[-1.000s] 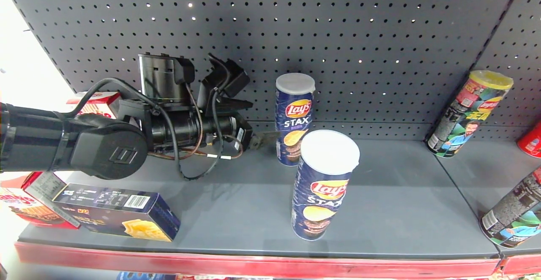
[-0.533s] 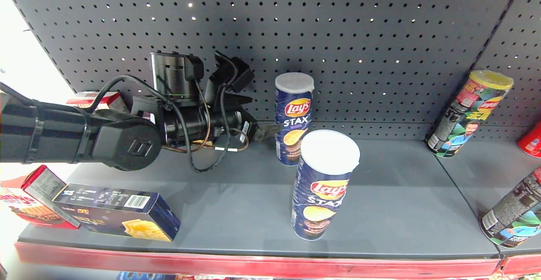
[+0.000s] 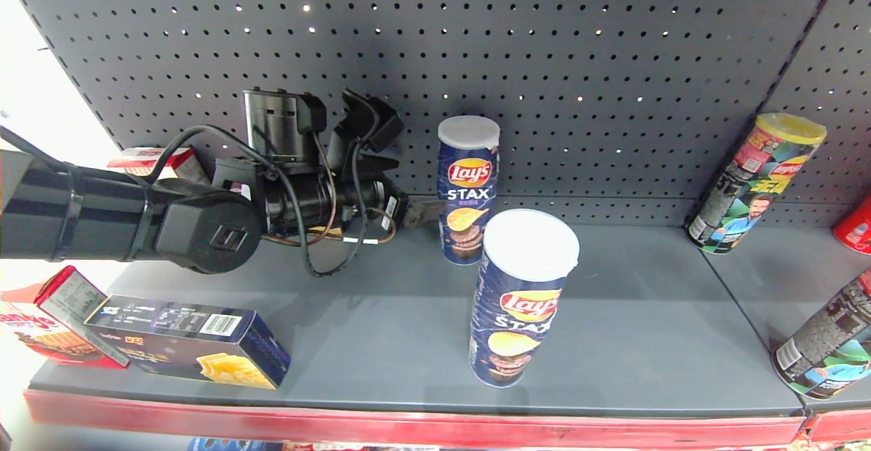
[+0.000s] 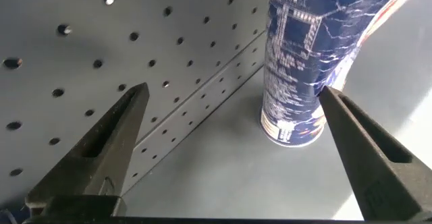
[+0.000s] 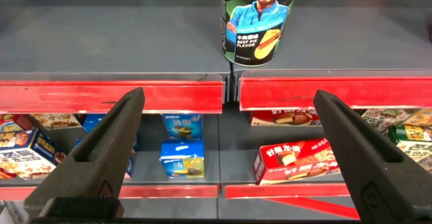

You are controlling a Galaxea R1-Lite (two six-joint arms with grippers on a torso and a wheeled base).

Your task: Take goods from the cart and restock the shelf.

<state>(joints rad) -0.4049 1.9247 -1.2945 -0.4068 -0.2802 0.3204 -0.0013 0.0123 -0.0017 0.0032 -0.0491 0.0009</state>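
1. Chip can [image 3: 468,189] stands upright at the shelf's [image 3: 646,328] twelve o'clock.
2. My left hand [image 3: 425,211] gapes wide at its nine o'clock, empty.
3. I judge it shelved; cart next.

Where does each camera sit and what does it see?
Head view: on the head, facing down at the shelf; left gripper shows.
Left wrist view: on that wrist, facing the back blue can past its open gripper.
Right wrist view: on that wrist, facing red shelf edges; right gripper open.
Shared: head and left wrist views show the back blue can.
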